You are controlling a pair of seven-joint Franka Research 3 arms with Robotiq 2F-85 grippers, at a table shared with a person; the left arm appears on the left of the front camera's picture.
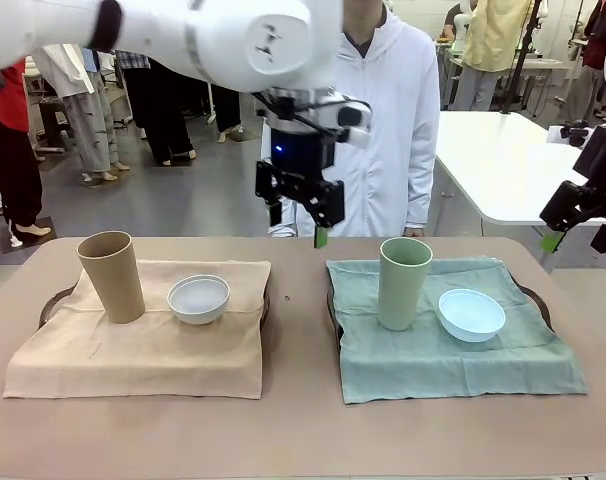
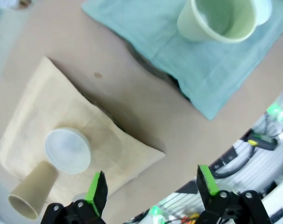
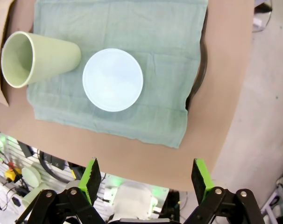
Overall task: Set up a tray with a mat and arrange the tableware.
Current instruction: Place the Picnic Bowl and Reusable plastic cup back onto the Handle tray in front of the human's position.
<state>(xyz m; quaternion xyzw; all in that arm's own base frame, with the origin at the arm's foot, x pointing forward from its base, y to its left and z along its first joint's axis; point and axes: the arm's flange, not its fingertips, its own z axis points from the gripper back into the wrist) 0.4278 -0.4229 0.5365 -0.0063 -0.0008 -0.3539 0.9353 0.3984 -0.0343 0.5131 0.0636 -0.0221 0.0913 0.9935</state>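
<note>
Table (image 1: 303, 430), brown, rounded corners, seen across the lower half of the front view. Tan mat (image 1: 143, 345), laid over a dark tray (image 1: 51, 305) at lower left of the frame; tray rim is seen at the mat's left edge. Tan cup (image 1: 113, 277), tall and handleless, is stood upright on the tan mat toward its left. White bowl (image 1: 199, 298), small and shallow, is set just right of the tan cup on the same mat, apart from it. Green mat (image 1: 453, 350), laid over a second dark tray (image 1: 535, 300) at lower right. Pale green cup (image 1: 404, 283) is stood upright on the green mat's left part. Light blue bowl (image 1: 471, 314) is placed just right of the pale green cup. Left gripper (image 1: 301, 198), hung above the table's far edge at upper centre, jaws spread and nothing held; its green pads (image 2: 97, 189) are seen wide apart in the left wrist view. Right gripper (image 1: 578, 215), at the right edge of the frame, jaws likewise spread, empty. Person (image 1: 383, 120) in a white coat is stood beyond the far edge, centre.
</note>
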